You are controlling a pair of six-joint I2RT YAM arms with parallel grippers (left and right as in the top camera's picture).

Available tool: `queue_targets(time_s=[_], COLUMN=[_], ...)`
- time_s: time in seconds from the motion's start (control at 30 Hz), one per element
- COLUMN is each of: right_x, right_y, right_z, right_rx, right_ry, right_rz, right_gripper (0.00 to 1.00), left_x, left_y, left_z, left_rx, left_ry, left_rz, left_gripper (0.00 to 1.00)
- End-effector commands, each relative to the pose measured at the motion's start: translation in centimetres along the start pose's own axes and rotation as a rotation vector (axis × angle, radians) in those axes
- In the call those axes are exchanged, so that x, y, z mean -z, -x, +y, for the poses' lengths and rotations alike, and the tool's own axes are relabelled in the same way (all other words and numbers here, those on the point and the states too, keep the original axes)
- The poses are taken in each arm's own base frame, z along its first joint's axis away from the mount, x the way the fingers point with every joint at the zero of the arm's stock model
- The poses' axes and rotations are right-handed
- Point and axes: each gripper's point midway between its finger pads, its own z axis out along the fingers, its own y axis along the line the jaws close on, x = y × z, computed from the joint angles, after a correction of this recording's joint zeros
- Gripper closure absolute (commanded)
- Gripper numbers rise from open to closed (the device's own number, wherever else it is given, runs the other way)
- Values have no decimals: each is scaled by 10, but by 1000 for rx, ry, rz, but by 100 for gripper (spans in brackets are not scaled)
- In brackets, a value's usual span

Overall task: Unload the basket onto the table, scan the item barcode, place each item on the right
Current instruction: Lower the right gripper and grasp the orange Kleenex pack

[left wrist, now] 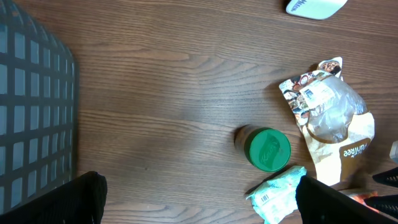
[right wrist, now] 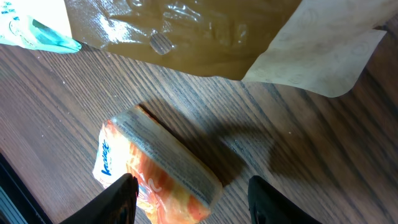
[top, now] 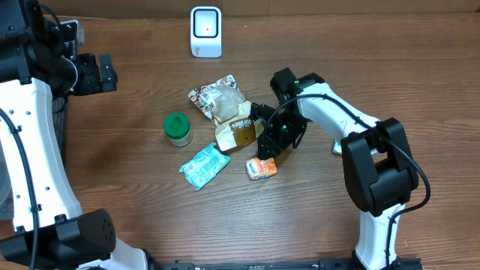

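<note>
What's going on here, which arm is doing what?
The right gripper is down over the orange packet, open and straddling it, not clamped yet. The left gripper is open and parked off to the left, holding nothing. The white scanner sits at the back. A green-lidded jar, a brown pouch and a teal packet lie nearby.

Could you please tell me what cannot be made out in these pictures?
Orange packet: no barcode shows; right wrist view's bottom edge cuts it off.
Scanner: left wrist view's top edge cuts it off.
Teal packet: printing too small to read, left wrist view.
Right claw: overhead, too dark to tell contact.
</note>
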Motion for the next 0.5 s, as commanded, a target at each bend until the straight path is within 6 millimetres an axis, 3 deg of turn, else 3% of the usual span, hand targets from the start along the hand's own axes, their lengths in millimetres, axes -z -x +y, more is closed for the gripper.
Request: queue_targets(time_s=[0.0,0.47], right_x=[-3,-3], right_y=[-2,-1], right_z=[2,3], right_rx=[3,3], right_ry=[20,26], right_rz=[0,-4], right_gripper=[46,46], left_x=[-1,-1], left_y=[-1,-1], left_z=[-1,-1], left_rx=[-21,-21], left_ry=[-11,-11], left_rz=[3,3], left_gripper=[1,1])
